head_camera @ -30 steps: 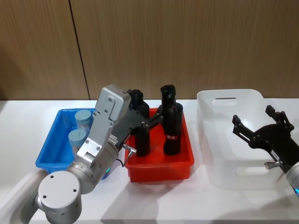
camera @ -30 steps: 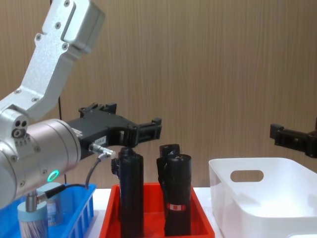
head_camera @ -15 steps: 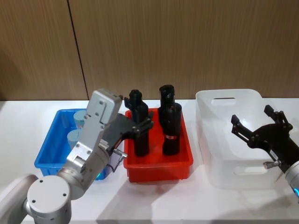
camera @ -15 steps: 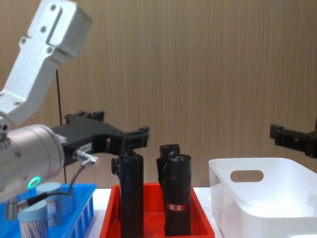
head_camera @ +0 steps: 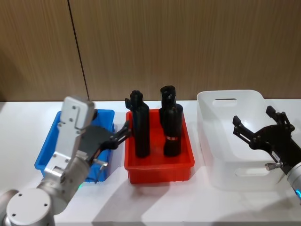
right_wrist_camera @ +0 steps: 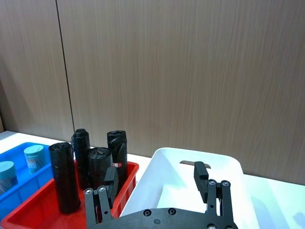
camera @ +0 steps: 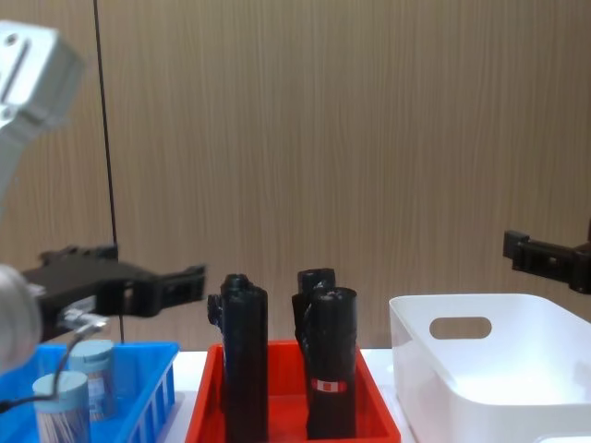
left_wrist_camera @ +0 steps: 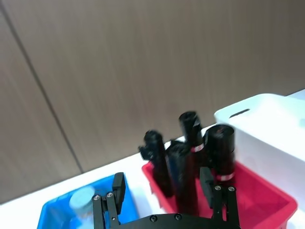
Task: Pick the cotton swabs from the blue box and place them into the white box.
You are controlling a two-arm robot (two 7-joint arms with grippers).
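blue box: 2 cotton swabs | 4 black cylinders | left claw, right claw released

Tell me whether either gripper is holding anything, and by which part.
Nothing is held. The left gripper is open near the blue box, and the right gripper is open above the white box.

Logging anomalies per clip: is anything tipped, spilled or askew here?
Nothing stands out. The swabs stand upright in the blue box, the black cylinders upright in the red tray, and the white box sits level. The left gripper hovers open near the blue box's right edge; the right gripper hangs open above the white box.
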